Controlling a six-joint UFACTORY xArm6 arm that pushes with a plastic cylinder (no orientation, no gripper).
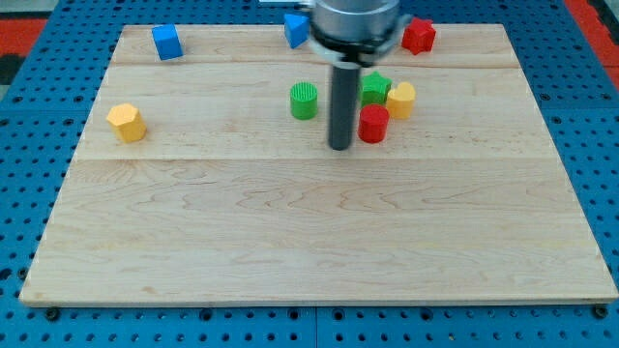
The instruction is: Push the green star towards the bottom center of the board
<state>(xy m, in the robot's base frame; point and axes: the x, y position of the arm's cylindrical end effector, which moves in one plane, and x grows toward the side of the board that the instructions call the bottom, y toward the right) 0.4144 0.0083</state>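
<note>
Beside red block (373, 125), my tip (339, 147)

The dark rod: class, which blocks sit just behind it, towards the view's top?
Behind my tip, the green star shows partly, its left edge covered by the rod. A blue block peeks out beside the arm housing, partly hidden.

Pale wood-grain board (290, 251); blue pegboard (600, 145) surround. Blue cube (167, 43), blue block (295, 29). Yellow hexagon (127, 123), yellow block (401, 100). Ribbed green cylinder (304, 101), green star (375, 88). Red cylinder (373, 124), red block (419, 36). Dark rod, my tip (339, 147).
</note>
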